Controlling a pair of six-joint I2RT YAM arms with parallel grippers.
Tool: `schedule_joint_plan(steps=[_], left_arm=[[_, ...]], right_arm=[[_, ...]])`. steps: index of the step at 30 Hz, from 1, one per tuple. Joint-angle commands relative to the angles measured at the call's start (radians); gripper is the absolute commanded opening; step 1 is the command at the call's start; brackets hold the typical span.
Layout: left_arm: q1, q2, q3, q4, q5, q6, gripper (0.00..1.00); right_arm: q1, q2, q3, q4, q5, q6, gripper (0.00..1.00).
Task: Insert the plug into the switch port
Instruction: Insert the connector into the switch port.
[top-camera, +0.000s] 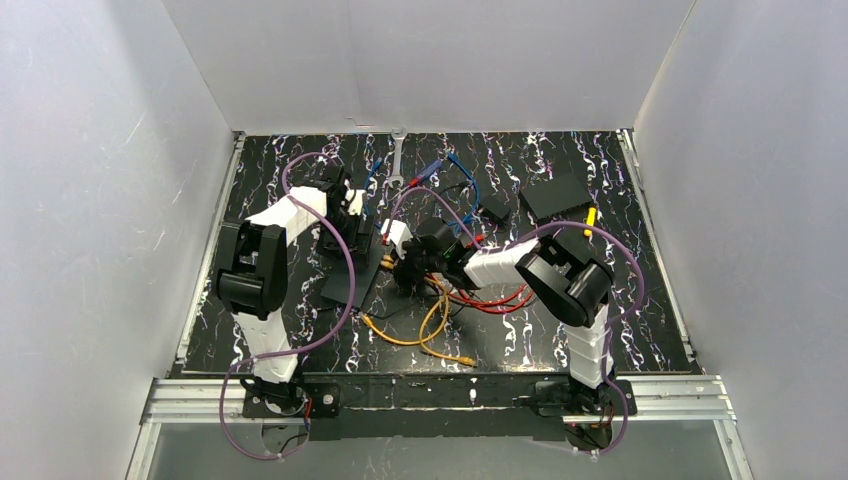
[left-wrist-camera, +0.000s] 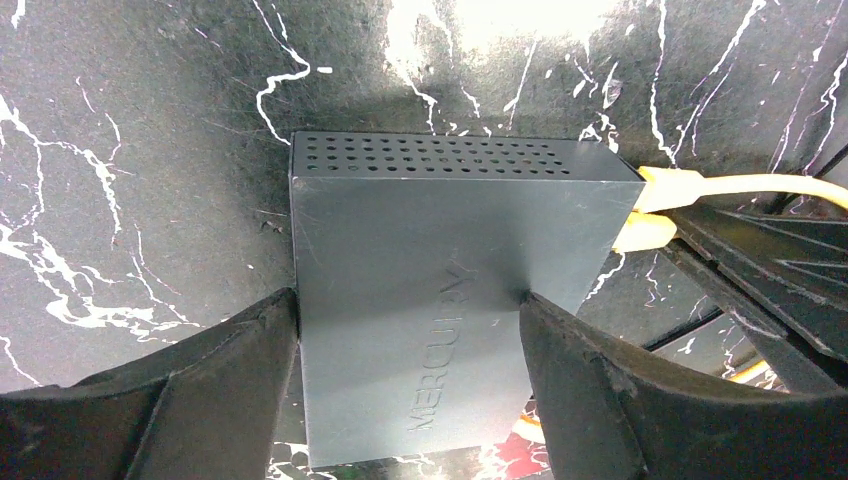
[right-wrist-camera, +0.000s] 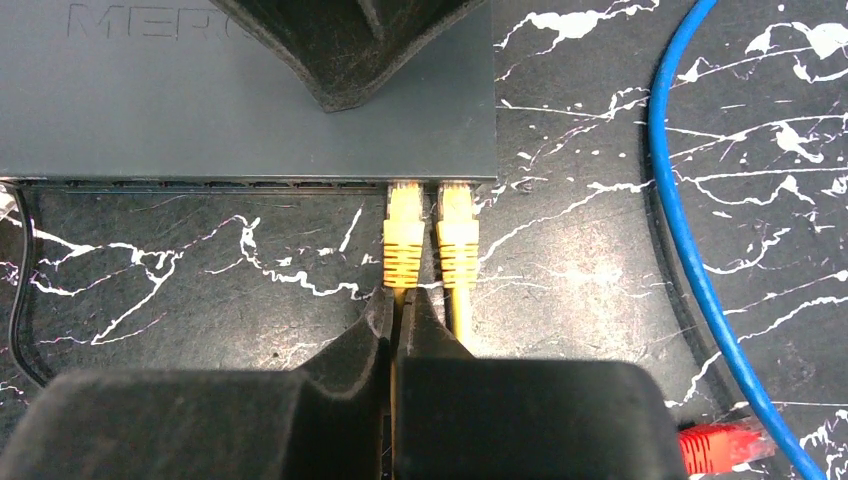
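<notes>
Because the switch (left-wrist-camera: 440, 300) had to resist the push of insertion, the left end effector (left-wrist-camera: 408, 305) held it down with one fingertip on its top face, flat on the desk (right-wrist-camera: 200, 290). The right end effector (right-wrist-camera: 398, 300) was pressed together on the plug (right-wrist-camera: 404, 235) at its cable end, directly ahead of its fingertips, so that force ran straight into the port row. The plug's nose lay at the port edge; whether it had latched could not be told. A second plug (right-wrist-camera: 458, 235) sat just right of it, almost touching, leaving little side room. Empty ports ran to the left of the fingertips. A blue cable (right-wrist-camera: 690, 250) and a red plug (right-wrist-camera: 720, 445) lay well to the right, clear of a straight withdrawal.
</notes>
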Motion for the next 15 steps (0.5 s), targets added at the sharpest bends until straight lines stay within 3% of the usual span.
schedule_joint_plan(steps=[1, 15], left_arm=[[-0.044, 0.057, -0.008, -0.053, 0.089, 0.021, 0.75], [-0.127, 0.046, -0.022, -0.064, 0.148, 0.106, 0.73]], right_arm=[[0.008, 0.031, 0.098, 0.085, -0.048, -0.034, 0.01], [0.018, 0.021, 0.159, 0.159, -0.183, -0.084, 0.01]])
